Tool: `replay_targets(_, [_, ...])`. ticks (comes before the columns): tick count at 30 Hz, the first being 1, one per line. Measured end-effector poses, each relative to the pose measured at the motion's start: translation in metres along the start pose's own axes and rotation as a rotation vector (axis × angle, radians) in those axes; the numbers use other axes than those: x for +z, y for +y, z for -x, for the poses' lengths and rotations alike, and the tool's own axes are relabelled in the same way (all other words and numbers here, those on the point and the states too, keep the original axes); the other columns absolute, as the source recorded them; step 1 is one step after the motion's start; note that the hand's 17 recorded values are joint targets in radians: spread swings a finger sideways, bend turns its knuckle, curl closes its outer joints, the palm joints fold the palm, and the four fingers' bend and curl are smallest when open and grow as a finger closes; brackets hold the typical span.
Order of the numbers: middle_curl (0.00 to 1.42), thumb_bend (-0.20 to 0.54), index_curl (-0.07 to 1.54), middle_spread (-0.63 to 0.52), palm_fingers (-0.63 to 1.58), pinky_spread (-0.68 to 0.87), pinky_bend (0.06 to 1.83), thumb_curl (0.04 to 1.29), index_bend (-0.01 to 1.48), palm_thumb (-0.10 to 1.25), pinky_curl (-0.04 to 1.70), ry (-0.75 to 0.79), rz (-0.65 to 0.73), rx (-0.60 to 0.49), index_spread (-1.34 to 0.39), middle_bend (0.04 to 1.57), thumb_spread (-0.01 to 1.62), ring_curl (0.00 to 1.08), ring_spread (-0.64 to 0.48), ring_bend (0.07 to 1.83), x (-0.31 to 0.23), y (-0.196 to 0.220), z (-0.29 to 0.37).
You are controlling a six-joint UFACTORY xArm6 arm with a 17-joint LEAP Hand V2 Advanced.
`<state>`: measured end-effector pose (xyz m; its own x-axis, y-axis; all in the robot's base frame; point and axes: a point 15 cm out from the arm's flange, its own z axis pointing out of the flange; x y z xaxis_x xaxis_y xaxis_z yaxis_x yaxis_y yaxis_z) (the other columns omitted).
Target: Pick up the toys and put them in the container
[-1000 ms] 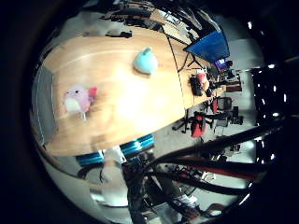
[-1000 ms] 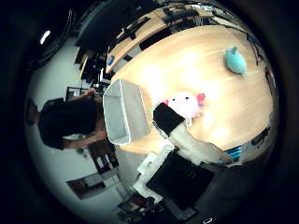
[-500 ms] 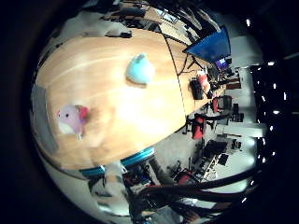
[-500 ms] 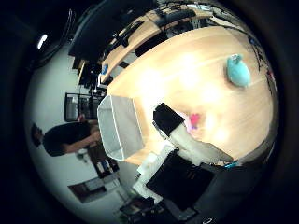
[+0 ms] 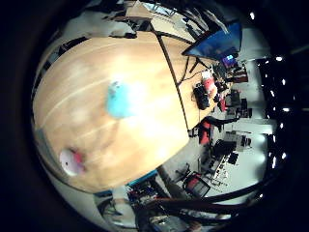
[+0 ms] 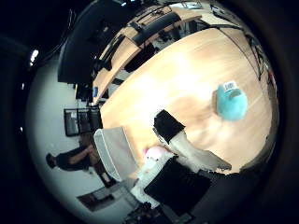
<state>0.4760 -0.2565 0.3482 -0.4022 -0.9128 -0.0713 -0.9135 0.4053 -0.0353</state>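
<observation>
Hand (image 6: pixel 187 154) was held above the wooden table (image 5: pixel 145 63), grip state indeterminable; turquoise plush toy (image 6: pixel 231 102) lay nearest, pink-and-white plush toy (image 5: pixel 71 162) beside the grey container (image 6: pixel 114 154).

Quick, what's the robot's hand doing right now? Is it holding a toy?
Right hand: open, holding nothing. The teal toy and pink toy both lie on the table.

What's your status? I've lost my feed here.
Hand above table, holding nothing. Teal toy and pink toy on table, outside container. Nothing blocking either toy.
</observation>
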Motion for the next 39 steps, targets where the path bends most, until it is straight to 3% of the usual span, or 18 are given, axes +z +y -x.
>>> replay_targets(16, [0.39,-0.026,0.34,-0.07,0.28,0.43,0.88,0.28,0.17,0.36,0.01,-0.003,0.059,0.056,-0.43,0.23,1.02,0.18,-0.01,0.63,0.094,-0.025,-0.070])
replay_targets(30, [0.38,-0.025,0.31,-0.05,0.26,0.40,0.91,0.28,0.16,0.36,0.04,-0.026,0.175,0.047,-0.41,0.22,1.03,0.20,-0.01,0.65,0.156,-0.004,-0.071])
replay_targets(36, [0.40,-0.003,0.28,-0.09,0.36,0.26,0.99,0.29,0.13,0.42,0.04,-0.023,0.199,0.040,-0.41,0.26,1.04,0.23,-0.08,0.76,0.166,0.004,-0.069])
replay_targets(39, [0.41,0.042,0.25,-0.15,0.54,0.04,1.16,0.31,0.10,0.56,0.07,-0.024,0.206,0.038,-0.40,0.30,1.08,0.27,-0.18,0.88,0.169,0.006,-0.067])
